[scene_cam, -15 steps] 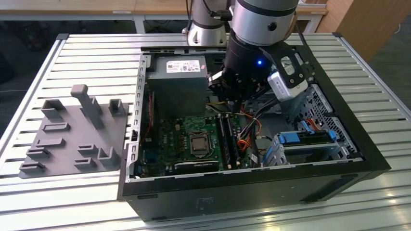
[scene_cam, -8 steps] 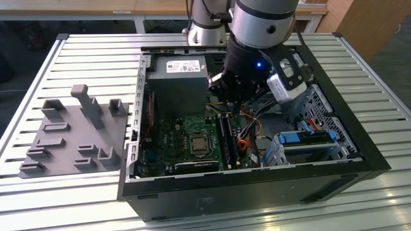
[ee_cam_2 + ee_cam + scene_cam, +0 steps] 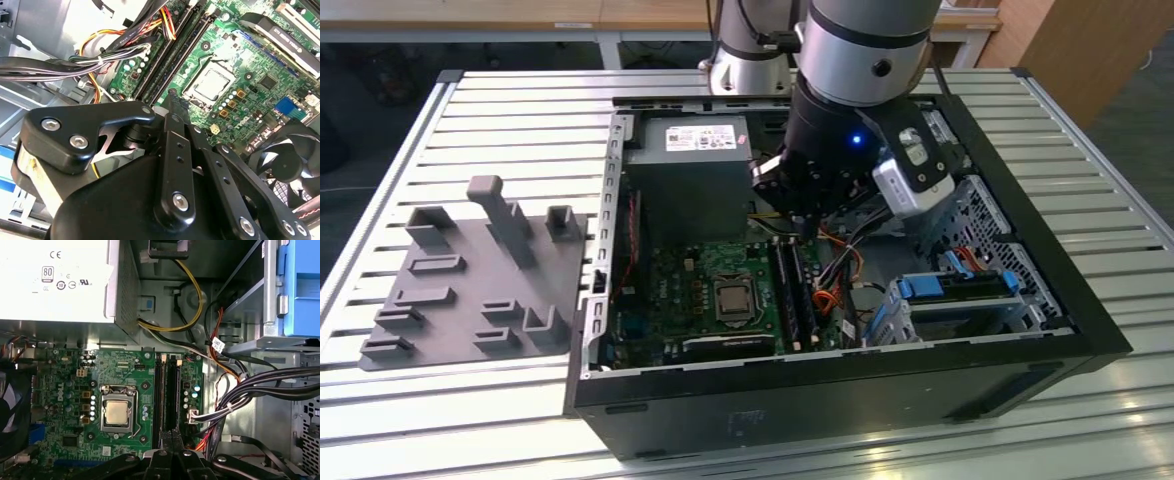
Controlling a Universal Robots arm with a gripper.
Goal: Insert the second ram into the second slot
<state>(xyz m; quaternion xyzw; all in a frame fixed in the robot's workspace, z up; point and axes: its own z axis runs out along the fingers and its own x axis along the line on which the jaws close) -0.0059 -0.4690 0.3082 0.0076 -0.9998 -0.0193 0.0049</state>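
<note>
The gripper (image 3: pixel 172 440) hangs low inside the computer case (image 3: pixel 1067 330), over the far end of the two long slots (image 3: pixel 166 390) on the green board (image 3: pixel 65 380). Its fingers (image 3: pixel 164 441) look pressed together with nothing seen between them. The second ram (image 3: pixel 173 395) seems to be the dark strip standing in one slot, though I cannot be sure. It is likely light, thin, stiff and easy to break, so hold its top edge.
</note>
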